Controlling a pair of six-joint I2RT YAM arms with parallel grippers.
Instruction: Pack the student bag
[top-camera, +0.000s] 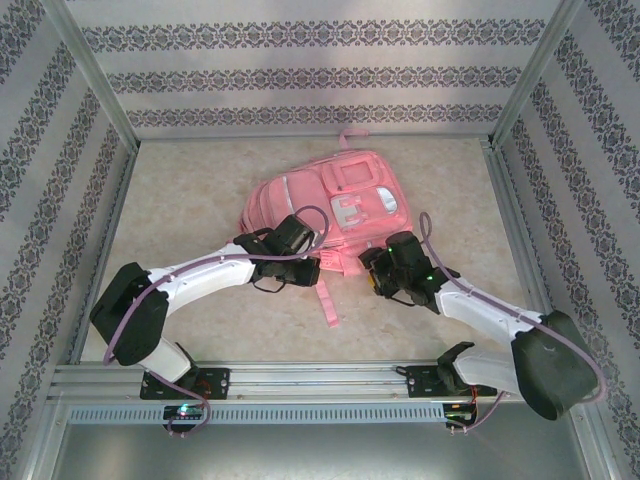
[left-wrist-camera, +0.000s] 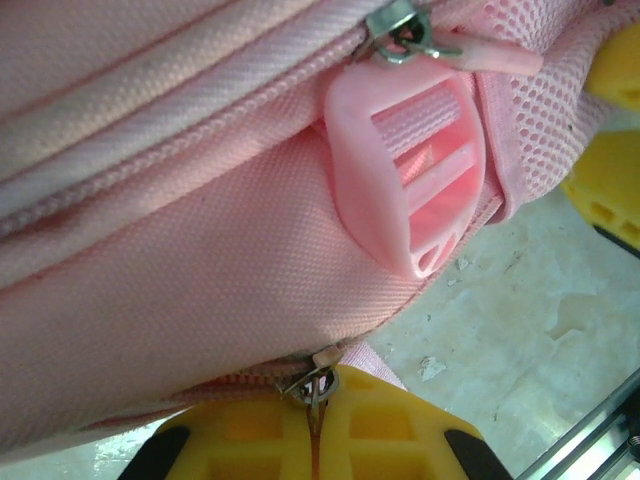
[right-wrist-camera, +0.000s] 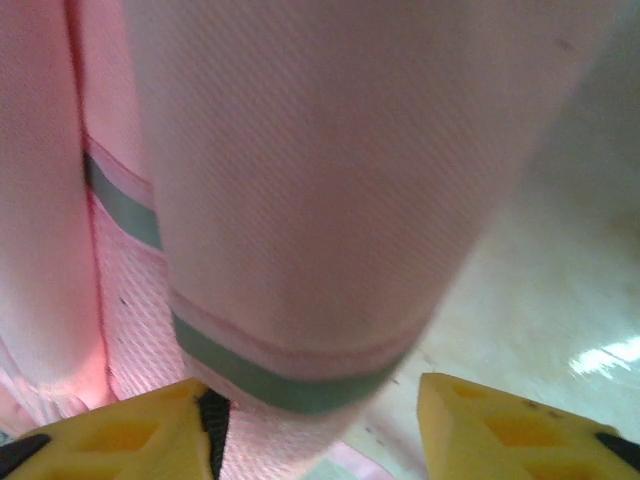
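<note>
The student bag (top-camera: 330, 205), a pink backpack, lies flat in the middle of the table with its straps toward the arms. My left gripper (top-camera: 305, 270) is at its near edge. In the left wrist view its yellow fingers (left-wrist-camera: 390, 430) are pressed together on a metal zipper pull (left-wrist-camera: 318, 380) at the end of the bag's zipper. My right gripper (top-camera: 375, 268) is at the bag's near right corner. Its jaws (right-wrist-camera: 320, 425) stand apart around a padded pink part with a grey-green band (right-wrist-camera: 290, 385), and the right finger (right-wrist-camera: 510, 425) is clear of the fabric.
A pink plastic buckle (left-wrist-camera: 410, 170) and a second zipper pull (left-wrist-camera: 405, 35) sit just above the left gripper. A loose strap (top-camera: 325, 300) trails toward the aluminium rail (top-camera: 320, 375). Patterned walls and frame posts close in the table (top-camera: 180, 200) on three sides.
</note>
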